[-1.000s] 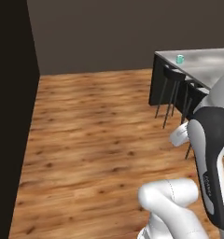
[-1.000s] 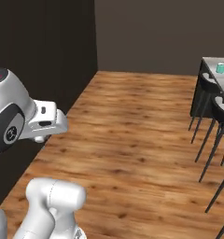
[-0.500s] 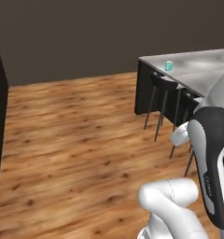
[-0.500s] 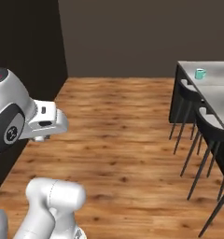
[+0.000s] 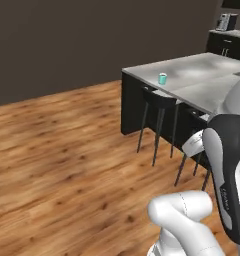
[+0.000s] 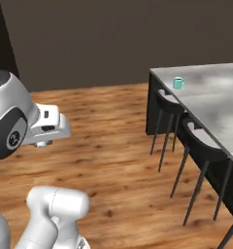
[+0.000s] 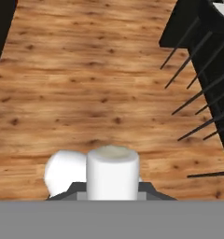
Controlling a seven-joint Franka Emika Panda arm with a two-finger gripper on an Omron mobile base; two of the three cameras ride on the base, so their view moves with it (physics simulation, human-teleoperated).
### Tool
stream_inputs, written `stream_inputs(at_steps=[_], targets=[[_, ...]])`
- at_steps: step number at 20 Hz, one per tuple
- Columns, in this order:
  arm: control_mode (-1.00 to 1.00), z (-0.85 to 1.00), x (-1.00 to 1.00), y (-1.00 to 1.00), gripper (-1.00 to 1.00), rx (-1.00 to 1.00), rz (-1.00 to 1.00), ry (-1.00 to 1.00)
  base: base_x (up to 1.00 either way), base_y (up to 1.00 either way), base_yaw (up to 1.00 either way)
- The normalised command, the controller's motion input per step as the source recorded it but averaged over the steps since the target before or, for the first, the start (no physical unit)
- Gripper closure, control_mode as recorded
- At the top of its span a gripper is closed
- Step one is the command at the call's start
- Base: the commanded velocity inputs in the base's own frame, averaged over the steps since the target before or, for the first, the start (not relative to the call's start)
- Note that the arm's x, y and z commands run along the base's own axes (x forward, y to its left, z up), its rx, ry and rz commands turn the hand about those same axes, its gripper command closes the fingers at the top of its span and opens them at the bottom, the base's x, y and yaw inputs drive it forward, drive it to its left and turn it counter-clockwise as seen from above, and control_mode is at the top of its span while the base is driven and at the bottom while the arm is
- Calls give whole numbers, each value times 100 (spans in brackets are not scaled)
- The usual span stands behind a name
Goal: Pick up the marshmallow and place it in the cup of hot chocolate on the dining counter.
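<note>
A white cylindrical marshmallow [image 7: 112,169] stands upright at the bottom of the hand view, and my gripper [image 7: 112,190] is shut on it, its fingertips showing on either side of it. Wooden floor lies below the hand. The cup of hot chocolate [image 5: 162,78] is a small teal mug near the corner of the dining counter [image 5: 207,80], far ahead and to the right of the arm. The right base view shows the cup of hot chocolate [image 6: 178,83] on the pale dining counter [image 6: 220,104], well away from the arm.
Dark bar stools [image 5: 160,102] line the near side of the counter, with thin legs down to the wooden floor [image 5: 67,150]; the stools [image 6: 170,106] recur in the right base view. A dark wall [image 6: 113,39] runs behind. A far worktop carries an appliance [image 5: 226,22].
The whole picture has shifted in both base views, so the base has moved: the counter and cup now appear closer and more central. The marshmallow stays gripped.
</note>
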Motion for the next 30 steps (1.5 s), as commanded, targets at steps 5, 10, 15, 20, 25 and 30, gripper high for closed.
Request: stream_inputs(at_steps=[5, 10, 15, 20, 25, 30], targets=[[100, 0, 0, 0, 100, 0, 0, 0, 43, 45, -85], [100, 0, 0, 0, 100, 0, 0, 0, 74, 75, -69], [100, 0, 0, 0, 100, 0, 0, 0, 91, 100, -50], [100, 0, 0, 0, 100, 0, 0, 0, 75, 100, -43], [100, 0, 0, 0, 100, 0, 0, 0, 67, 100, -39], [100, 0, 0, 0, 100, 0, 0, 0, 68, 100, -38]])
